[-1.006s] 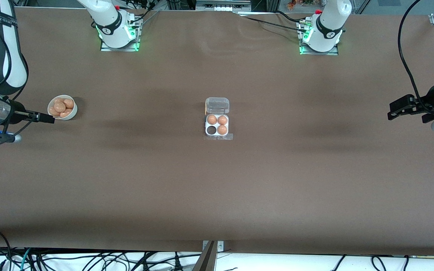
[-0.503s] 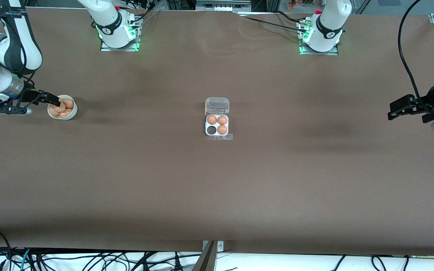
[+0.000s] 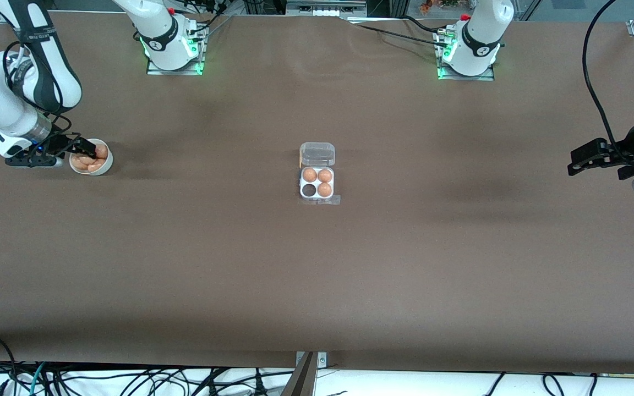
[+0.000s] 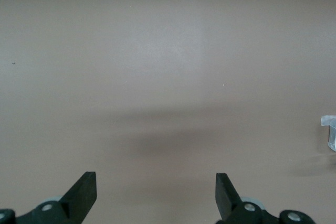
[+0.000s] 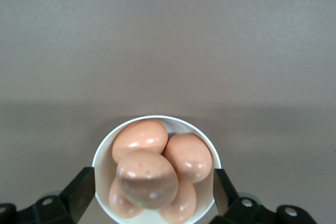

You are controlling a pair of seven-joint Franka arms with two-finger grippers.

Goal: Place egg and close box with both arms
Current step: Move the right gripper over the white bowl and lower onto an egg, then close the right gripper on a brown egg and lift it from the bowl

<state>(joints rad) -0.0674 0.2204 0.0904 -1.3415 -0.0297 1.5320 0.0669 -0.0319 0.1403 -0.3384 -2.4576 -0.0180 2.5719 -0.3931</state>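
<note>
So the right gripper (image 3: 87, 148) is hanging right over the white bowl (image 3: 105, 165) of eggs at the right arm's end of the table, fingers spread apart with nothing between them yet. In the right wrist view the two black fingertips (image 5: 84, 184) are sitting either side of the bowl (image 5: 103, 150) rim, and the egg (image 5: 147, 179) on top of the pile is lying dead centre between them — basically straight below the gripper. Its long axis looks like it's running roughly from 10 o'clock to 4 o'clock in that view, so a little skewed to the line between the fingers. I'd guess the next move is a plain drop onto that top egg and a gentle squeeze.

The box (image 3: 317, 183) is sitting in the middle of the table with its clear lid (image 3: 317, 153) flipped open, lying flat at the 12 o'clock side of the tray. Three cups are holding eggs; the empty cup (image 3: 309, 190) is at about 7 o'clock in the tray.

The left gripper (image 3: 575, 162) is waiting over the left arm's end of the table, fingers wide apart and empty — the left wrist view is mostly showing bare table (image 4: 168, 77). Both arms are sitting well apart from the box, but the right one is clearly the one on the eggs.
</note>
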